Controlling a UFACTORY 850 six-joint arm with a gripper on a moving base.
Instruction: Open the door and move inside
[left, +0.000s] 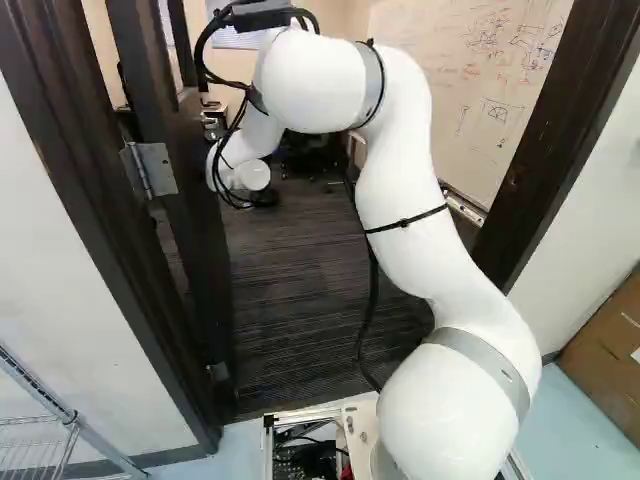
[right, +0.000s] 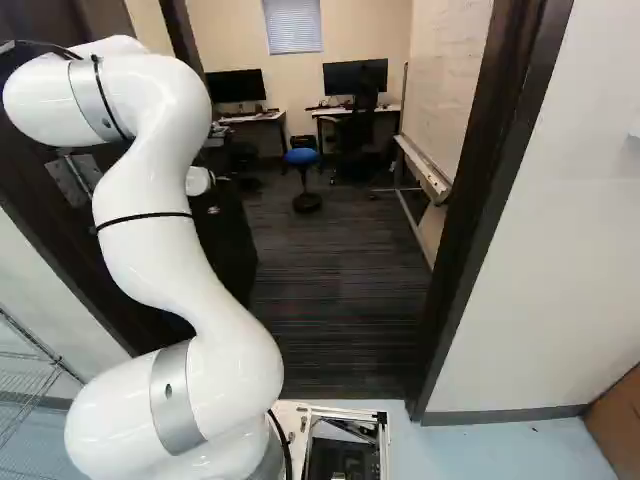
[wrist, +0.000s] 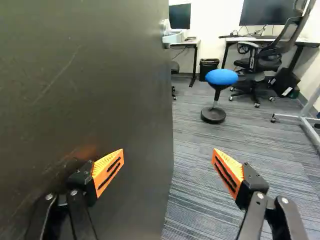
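White arm (left: 455, 405) is stretched past the door frame (left: 110, 230), and the hand (wrist: 167, 156) is held wide open and empty, one finger (wrist: 108, 170) placed beside the inward-swung door (wrist: 100, 75). If the base (left: 361, 418) is driven too near the hinge side, the arm could be jammed against the frame, or the door scraped by that finger.

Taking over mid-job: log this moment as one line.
door: open | fingers: open, one beside door's face, no grip | arm: reaching through doorway | base: before doorway, on blue floor | next: likely drive in
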